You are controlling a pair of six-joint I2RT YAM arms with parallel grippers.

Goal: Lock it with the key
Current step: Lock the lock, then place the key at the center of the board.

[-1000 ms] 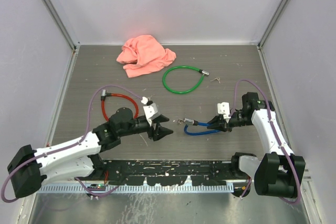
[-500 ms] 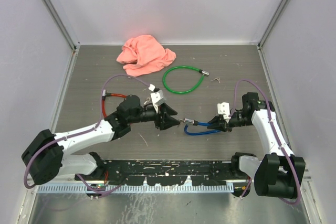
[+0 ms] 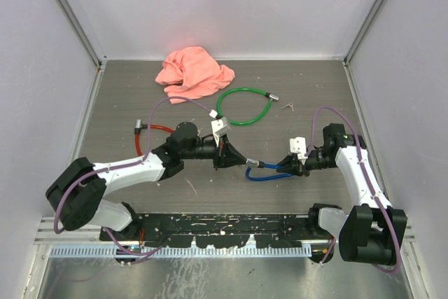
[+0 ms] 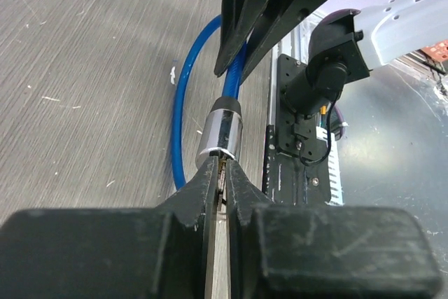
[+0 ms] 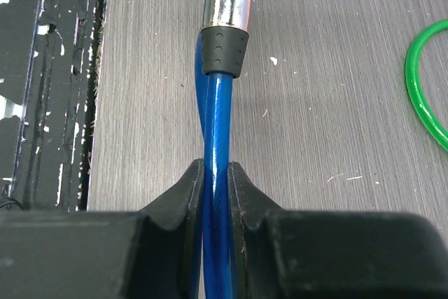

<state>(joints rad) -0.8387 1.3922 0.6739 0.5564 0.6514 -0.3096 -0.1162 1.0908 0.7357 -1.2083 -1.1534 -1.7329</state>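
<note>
The left claw (image 3: 233, 158) is clamped on the key (image 4: 222, 177), which meets the chrome barrel (image 4: 220, 133) of the blue cable lock (image 5: 217, 103). The right claw (image 5: 215, 173) is clamped on the lock's cable, over the desk (image 3: 315, 89).

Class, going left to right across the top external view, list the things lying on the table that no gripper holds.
Red cable lock → pink cloth → green cable lock → small keys.

We see the blue cable lock (image 3: 269, 172) just right of frame centre, cable bent into a narrow loop, its chrome cylinder (image 4: 220, 131) pointing left. Key (image 4: 222, 175): only a thin metal edge shows, meeting the cylinder's end face; inserted or not, can't tell.
</note>
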